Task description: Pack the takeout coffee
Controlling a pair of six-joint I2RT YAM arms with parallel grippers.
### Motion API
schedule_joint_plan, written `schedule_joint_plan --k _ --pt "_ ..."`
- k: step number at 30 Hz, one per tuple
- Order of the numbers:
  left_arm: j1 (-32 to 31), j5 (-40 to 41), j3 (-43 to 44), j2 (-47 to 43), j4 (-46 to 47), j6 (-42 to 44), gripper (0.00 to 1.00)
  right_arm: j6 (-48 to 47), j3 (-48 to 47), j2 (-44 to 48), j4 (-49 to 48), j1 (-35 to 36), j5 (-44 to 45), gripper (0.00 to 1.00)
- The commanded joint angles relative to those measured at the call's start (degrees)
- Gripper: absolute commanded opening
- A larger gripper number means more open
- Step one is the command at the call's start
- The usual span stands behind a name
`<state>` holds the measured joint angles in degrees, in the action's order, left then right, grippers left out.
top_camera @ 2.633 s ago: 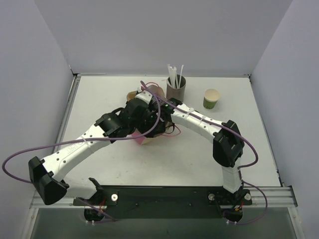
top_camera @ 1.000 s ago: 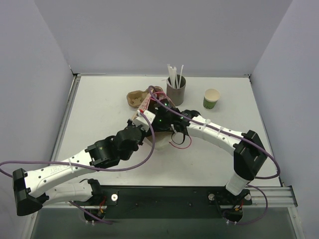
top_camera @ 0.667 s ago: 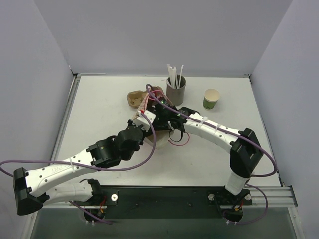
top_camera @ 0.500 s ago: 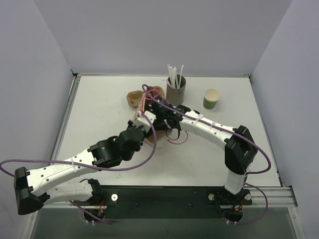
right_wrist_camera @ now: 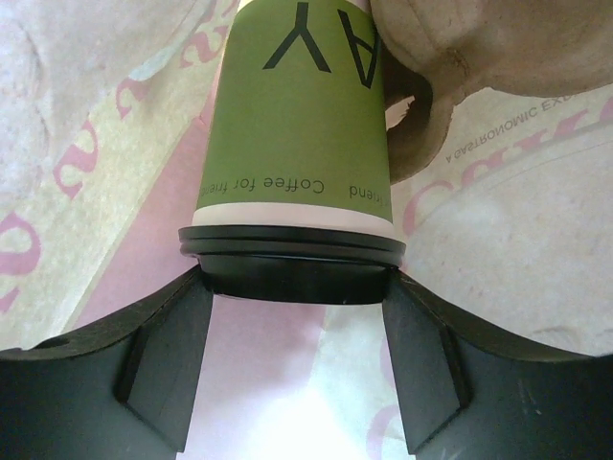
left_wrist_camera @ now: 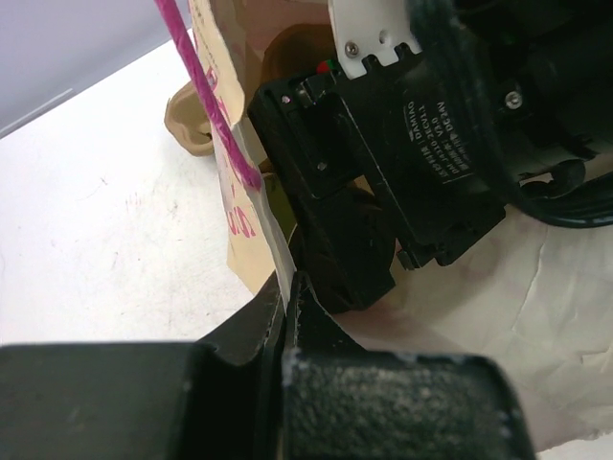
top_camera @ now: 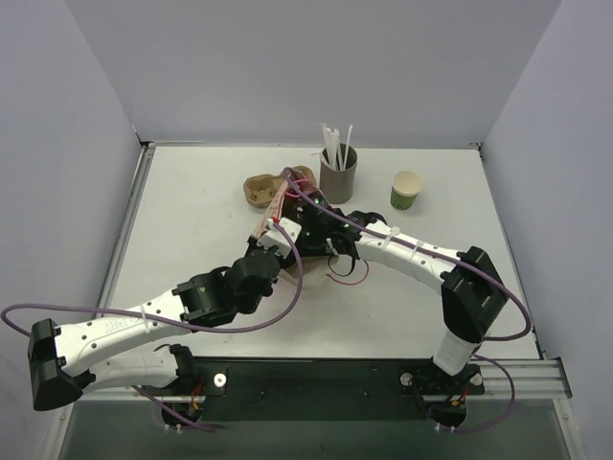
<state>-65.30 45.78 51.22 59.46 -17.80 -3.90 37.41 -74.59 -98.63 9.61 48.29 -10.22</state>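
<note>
My right tool (right_wrist_camera: 295, 280) is clamped on the takeout coffee (right_wrist_camera: 306, 125). Its two fingers press against opposite sides of the black lid (right_wrist_camera: 292, 257), and the green cup body points away from my wrist. The cup is inside the paper bag (right_wrist_camera: 115, 172), a white bag with pink lettering whose walls show on both sides of it. A brown pulp carrier (right_wrist_camera: 479, 48) is just beside the cup's upper right; I cannot tell whether the two touch. My left tool (left_wrist_camera: 287, 287) is closed, its fingers together on the bag's edge, which runs down into the seam between them. From above, both tools meet at the bag near the middle of the surface (top_camera: 192, 211), with the carrier lying at the bag's far side. Close behind the bag stands a grey cylinder of white straws, and well apart, toward the far right, a second green cup (top_camera: 406, 192) with a pale inside.
</note>
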Motion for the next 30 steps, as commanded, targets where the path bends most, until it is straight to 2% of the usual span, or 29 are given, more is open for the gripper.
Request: schedule_joint_plan --k 1,6,10,14,18,23,30 --pt "-0.5 3.3 1.1 -0.2 3.3 -0.5 0.00 -1.4 2.2 5.5 -8.3 -0.4 -5.0 0.21" --pt "0.2 8.2 6.2 3.3 -5.4 -7.0 0.00 -3.0 -0.2 5.1 -4.9 -0.7 -4.9 0.21" --pt "2.6 8.0 12.8 8.1 -17.0 -15.1 0.00 -3.7 -8.0 2.7 6.1 -1.4 -4.2 0.19" --pt "7.4 4.0 18.6 10.5 -23.3 -23.6 0.00 -4.8 -11.2 4.0 8.2 -2.0 -4.0 0.20" --pt "11.4 -2.6 24.6 13.2 -27.8 -26.5 0.00 -4.4 -15.3 4.7 8.8 -2.6 -6.2 0.20" --pt "16.6 -9.8 27.0 14.2 -31.0 -30.3 0.00 -3.5 -20.2 4.9 12.0 -3.9 -6.7 0.20" --pt "19.5 -12.8 28.9 14.9 -34.8 -31.7 0.00 -1.7 -25.5 7.8 14.7 -6.2 -7.1 0.21"
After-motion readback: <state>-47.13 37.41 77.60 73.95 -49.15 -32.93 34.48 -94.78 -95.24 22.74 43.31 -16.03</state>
